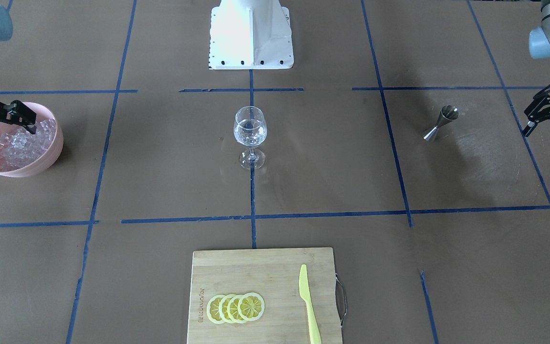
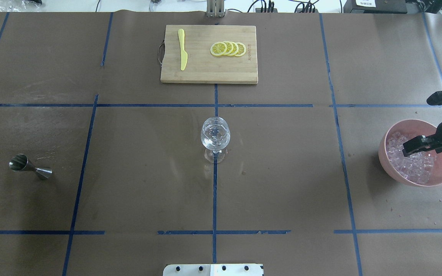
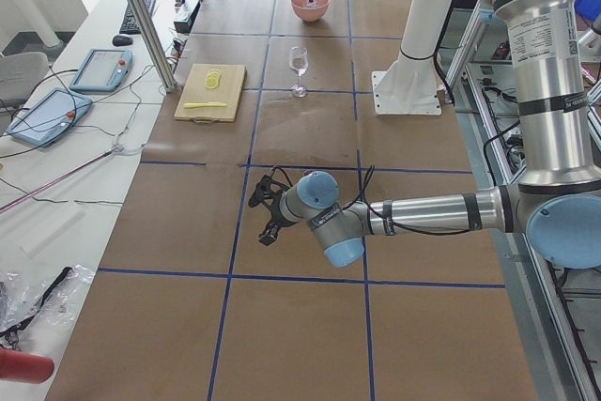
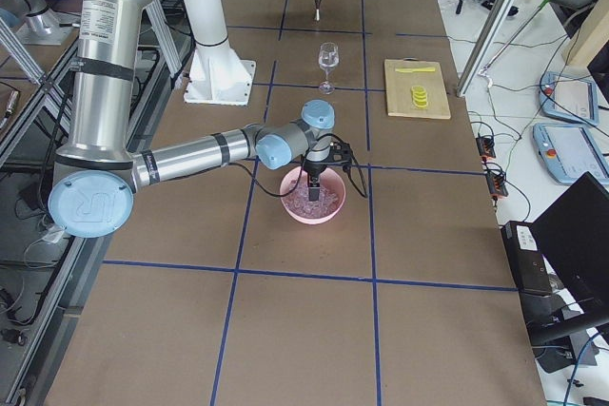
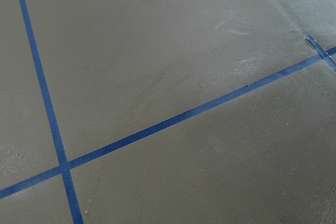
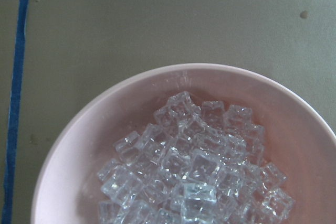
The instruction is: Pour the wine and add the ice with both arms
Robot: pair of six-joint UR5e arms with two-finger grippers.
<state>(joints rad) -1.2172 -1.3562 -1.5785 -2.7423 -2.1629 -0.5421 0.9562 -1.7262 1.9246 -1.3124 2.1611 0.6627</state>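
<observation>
Hovering the right pincer point(image 1: 7, 123), fingers apart, over the bowl point(image 2: 432, 182) by the right edge of the worktop point(image 2: 282, 184). Holding the left pincer point(image 1: 548, 134) apart too, near the left edge. Maybe losing a cube: slippery, popping out when squeezed, or falling before reaching the glass point(image 2: 215, 138). Seeing ice point(image 6: 194, 174) piled in the bowl: small, clear, shiny.

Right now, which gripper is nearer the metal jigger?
Left. The left gripper hangs beside the jigger, not touching; the right gripper is over the ice in the pink bowl, far across.
</observation>
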